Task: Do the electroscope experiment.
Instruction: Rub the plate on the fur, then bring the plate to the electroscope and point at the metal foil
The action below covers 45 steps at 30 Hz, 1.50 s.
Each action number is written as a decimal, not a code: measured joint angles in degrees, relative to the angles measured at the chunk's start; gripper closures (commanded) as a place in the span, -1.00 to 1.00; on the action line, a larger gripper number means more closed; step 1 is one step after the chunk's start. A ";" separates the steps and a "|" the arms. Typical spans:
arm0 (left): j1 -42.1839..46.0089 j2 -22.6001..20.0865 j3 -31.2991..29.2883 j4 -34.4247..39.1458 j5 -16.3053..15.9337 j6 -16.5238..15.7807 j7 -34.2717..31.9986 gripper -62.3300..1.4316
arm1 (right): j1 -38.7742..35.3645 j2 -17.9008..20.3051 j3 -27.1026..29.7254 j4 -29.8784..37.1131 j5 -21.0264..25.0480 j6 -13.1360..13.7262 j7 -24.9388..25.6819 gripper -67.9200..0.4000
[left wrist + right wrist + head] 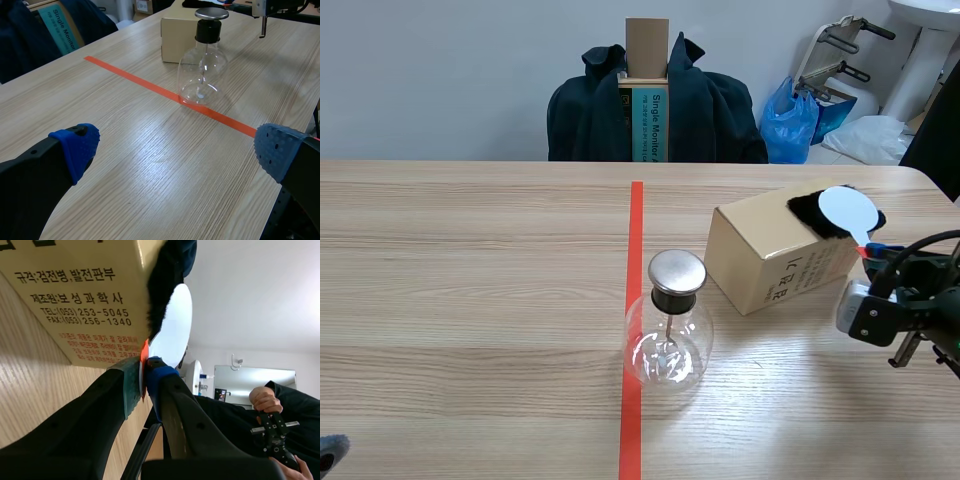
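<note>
The glass electroscope (667,325) stands on the desk (470,280). On a cardboard box (770,260) beside it, the right gripper's (144,377) jaws grasp a white disc (847,210) by its handle (144,352) over black fur (807,212), while the left gripper's (177,149) jaws are released. The charging step seems in hand; next, the disc likely needs carrying to the metal cap (677,270).

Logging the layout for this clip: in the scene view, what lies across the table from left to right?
In order: glass electroscope flask → cardboard box → white disc over the box's right end → right gripper, shut on the disc's handle.
</note>
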 measured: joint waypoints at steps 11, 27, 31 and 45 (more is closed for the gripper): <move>0.02 0.00 0.00 0.00 0.00 0.00 0.00 -1.00 | -0.02 0.66 0.74 3.63 -0.02 -1.18 0.13 0.97; -0.02 0.00 0.00 0.00 0.00 0.00 0.04 -1.00 | -0.31 2.56 12.02 21.18 5.92 -1.75 -3.08 0.97; -1.11 0.02 0.00 0.00 3.50 0.00 0.35 -0.66 | -0.31 2.56 14.34 24.33 7.61 -1.73 -3.08 0.97; -21.59 0.52 16.83 -1.27 8.57 0.00 8.46 0.88 | -0.31 2.56 18.82 29.05 13.57 -1.73 -3.08 0.97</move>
